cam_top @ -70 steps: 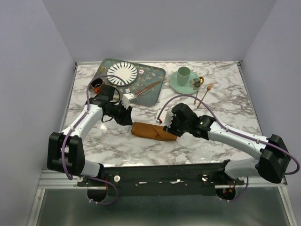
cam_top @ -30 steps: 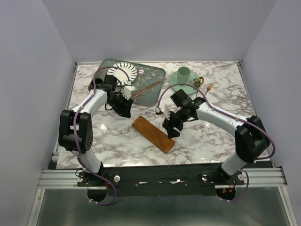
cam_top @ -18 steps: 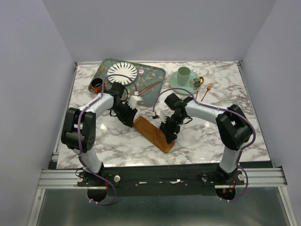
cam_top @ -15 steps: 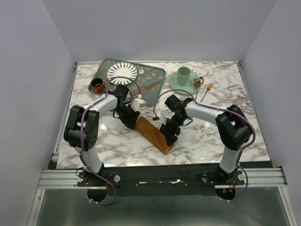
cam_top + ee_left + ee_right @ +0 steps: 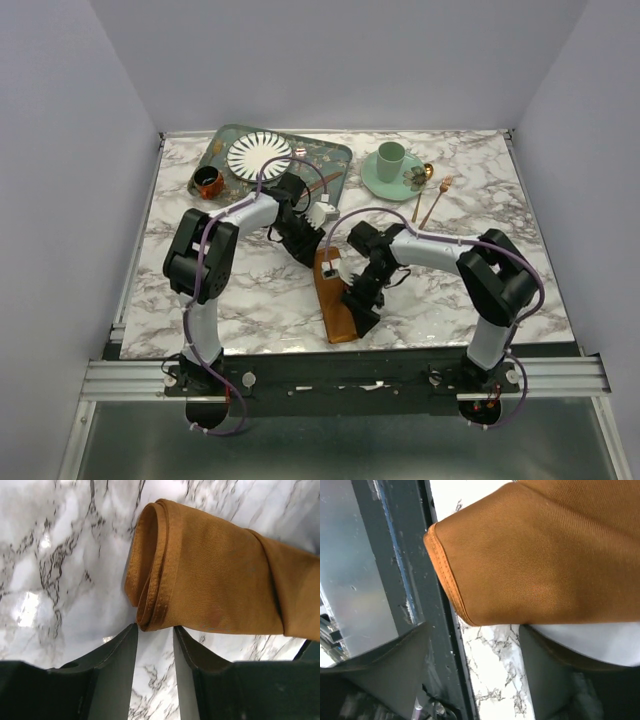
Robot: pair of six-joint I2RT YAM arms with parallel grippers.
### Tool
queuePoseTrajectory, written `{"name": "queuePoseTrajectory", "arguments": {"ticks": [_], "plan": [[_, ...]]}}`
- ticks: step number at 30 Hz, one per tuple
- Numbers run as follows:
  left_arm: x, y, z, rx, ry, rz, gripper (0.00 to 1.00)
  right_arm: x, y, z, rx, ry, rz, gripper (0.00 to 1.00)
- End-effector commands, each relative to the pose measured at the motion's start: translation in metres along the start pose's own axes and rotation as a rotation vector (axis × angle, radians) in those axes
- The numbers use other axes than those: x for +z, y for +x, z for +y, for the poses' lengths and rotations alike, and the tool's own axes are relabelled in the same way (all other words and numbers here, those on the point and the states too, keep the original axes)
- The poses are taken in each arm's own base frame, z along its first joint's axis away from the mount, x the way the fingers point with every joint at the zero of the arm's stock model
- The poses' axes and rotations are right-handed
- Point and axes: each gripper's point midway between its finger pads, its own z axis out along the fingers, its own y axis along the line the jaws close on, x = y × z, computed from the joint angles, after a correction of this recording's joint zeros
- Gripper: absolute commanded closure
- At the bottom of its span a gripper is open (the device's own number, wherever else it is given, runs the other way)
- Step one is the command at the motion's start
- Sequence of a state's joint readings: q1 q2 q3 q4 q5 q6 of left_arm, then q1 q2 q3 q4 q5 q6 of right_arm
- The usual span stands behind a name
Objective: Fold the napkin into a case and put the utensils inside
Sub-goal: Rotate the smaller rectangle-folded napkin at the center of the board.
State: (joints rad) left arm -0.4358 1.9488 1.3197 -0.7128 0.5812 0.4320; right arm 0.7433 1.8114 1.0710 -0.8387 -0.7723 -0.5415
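The napkin, folded into a long narrow rust-orange case, lies almost lengthwise toward the table's front edge. My left gripper sits at its far end. In the left wrist view the left gripper is open, its fingertips just meeting the layered cloth end, with marble showing between them. My right gripper is beside the case's near right side. In the right wrist view the right gripper is open below the cloth corner, holding nothing. A fork and spoon lie at the back right. A knife-like piece rests on the tray.
The patterned green tray at the back left holds a striped white plate. A small brown cup stands beside it. A green cup on a saucer is at the back centre. The table's dark front rail runs close to the case's near end.
The case has swung from a diagonal lie to nearly lengthwise and slid toward the front edge. Both grippers travelled with it, the left arm shifting right. The right jaws have spread wider.
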Motion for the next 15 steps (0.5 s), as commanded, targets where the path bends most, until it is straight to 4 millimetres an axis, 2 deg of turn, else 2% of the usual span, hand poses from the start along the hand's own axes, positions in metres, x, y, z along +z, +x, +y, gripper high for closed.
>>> {"name": "queuePoseTrajectory", "arguments": {"ticks": [1, 4, 5, 7, 8, 10, 11, 13, 14, 15], "plan": [[0.011, -0.014, 0.0, -0.015, 0.015, -0.028, 0.52, -0.021, -0.009, 0.003, 0.043, 0.068, -0.063, 0.15], [-0.002, -0.029, 0.003, -0.012, -0.011, -0.078, 0.47, -0.061, -0.025, -0.012, 0.086, 0.166, -0.175, 0.12], [-0.013, -0.038, 0.001, 0.0, -0.028, -0.112, 0.45, -0.083, -0.025, -0.027, 0.121, 0.226, -0.22, 0.12], [-0.035, -0.052, 0.008, -0.015, -0.064, -0.175, 0.39, -0.124, -0.038, -0.043, 0.138, 0.345, -0.313, 0.12], [-0.057, -0.061, 0.007, -0.003, -0.103, -0.221, 0.35, -0.163, -0.034, -0.061, 0.181, 0.485, -0.374, 0.12], [-0.086, -0.076, 0.01, 0.016, -0.163, -0.294, 0.28, -0.219, -0.045, -0.073, 0.197, 0.633, -0.485, 0.12], [-0.115, -0.084, 0.013, 0.034, -0.241, -0.353, 0.25, -0.255, -0.035, -0.081, 0.239, 0.759, -0.527, 0.13], [-0.144, -0.095, 0.018, 0.061, -0.326, -0.431, 0.06, -0.3, -0.038, -0.084, 0.241, 0.9, -0.592, 0.13], [-0.17, -0.101, 0.016, 0.08, -0.378, -0.492, 0.01, -0.319, -0.03, -0.09, 0.276, 0.982, -0.599, 0.11], [-0.186, -0.109, 0.021, 0.093, -0.43, -0.546, 0.01, -0.331, -0.031, -0.093, 0.287, 1.028, -0.619, 0.11]]}}
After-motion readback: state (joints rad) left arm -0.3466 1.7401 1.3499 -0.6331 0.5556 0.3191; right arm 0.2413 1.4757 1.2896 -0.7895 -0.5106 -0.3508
